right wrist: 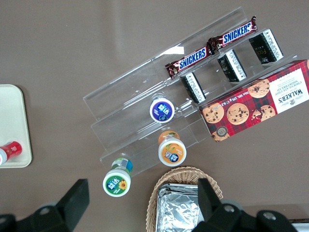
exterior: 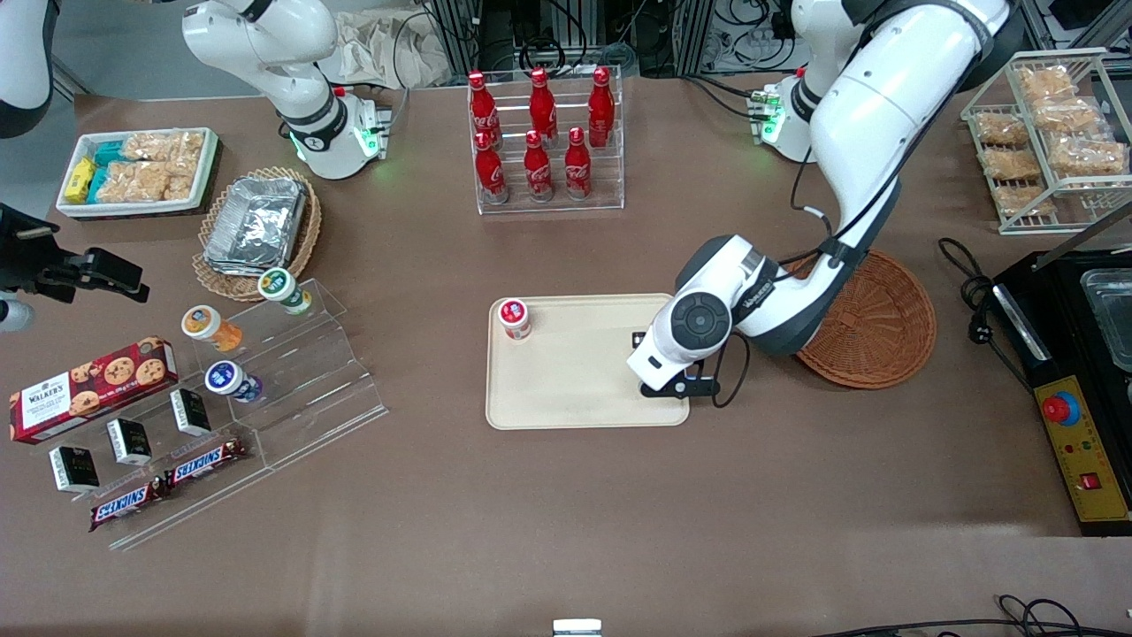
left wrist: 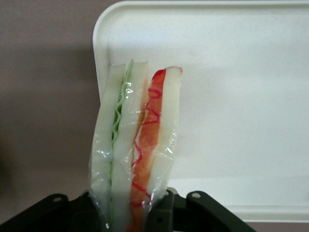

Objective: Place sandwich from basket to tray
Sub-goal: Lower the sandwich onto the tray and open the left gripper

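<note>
Gripping: left arm's black two-finger gripper (left wrist: 133, 212) clenched on the plastic-wrapped triangular white-bread sandwich (left wrist: 135, 145).
Sandwich place: over the flat cream-beige rectangular tray (exterior: 575, 389), seemingly just above it, near its edge.
Basket: round reddish-brown wicker basket (exterior: 884, 327) beside tray, toward working arm's end.

Pale bread, bright stripes, over a cream tray

The black gripper (left wrist: 133, 212) held the sandwich (left wrist: 135, 145), its white slices streaked green and red-orange under clear wrap; the tray (exterior: 575, 389) was plain cream-beige, the basket (exterior: 884, 327) reddish-brown weave, the red-lidded cup (exterior: 514, 317) white.
</note>
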Controlling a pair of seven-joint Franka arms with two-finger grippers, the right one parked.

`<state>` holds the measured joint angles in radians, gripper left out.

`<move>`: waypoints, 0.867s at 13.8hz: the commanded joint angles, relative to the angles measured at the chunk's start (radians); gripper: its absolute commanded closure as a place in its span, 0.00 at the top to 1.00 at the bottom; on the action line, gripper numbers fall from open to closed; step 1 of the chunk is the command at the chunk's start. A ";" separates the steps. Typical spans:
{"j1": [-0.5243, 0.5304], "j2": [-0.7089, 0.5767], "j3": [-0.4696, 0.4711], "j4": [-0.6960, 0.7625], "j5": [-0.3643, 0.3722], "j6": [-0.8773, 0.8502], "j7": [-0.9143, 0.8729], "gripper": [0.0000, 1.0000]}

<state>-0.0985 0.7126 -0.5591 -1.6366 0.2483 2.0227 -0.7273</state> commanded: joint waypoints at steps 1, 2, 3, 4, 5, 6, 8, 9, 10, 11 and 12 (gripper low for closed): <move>-0.009 0.042 -0.002 0.035 0.025 0.001 -0.012 0.27; -0.007 0.054 -0.002 0.035 0.025 0.010 -0.011 0.29; -0.009 0.059 -0.002 0.035 0.025 0.017 -0.011 0.30; -0.009 0.068 -0.002 0.035 0.025 0.019 -0.009 0.36; -0.009 0.071 -0.002 0.035 0.025 0.019 -0.009 0.57; -0.009 0.073 -0.002 0.035 0.025 0.019 -0.006 0.88; -0.006 0.064 -0.002 0.037 0.025 0.011 -0.014 1.00; -0.001 0.051 -0.002 0.038 0.023 0.001 -0.015 1.00; 0.002 0.029 -0.004 0.040 0.023 -0.013 -0.015 1.00; 0.003 0.002 -0.004 0.043 0.022 -0.041 -0.014 1.00; 0.005 -0.027 -0.004 0.061 0.020 -0.085 -0.006 1.00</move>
<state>-0.0962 0.7524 -0.5595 -1.5959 0.2533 2.0142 -0.7270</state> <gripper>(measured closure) 0.004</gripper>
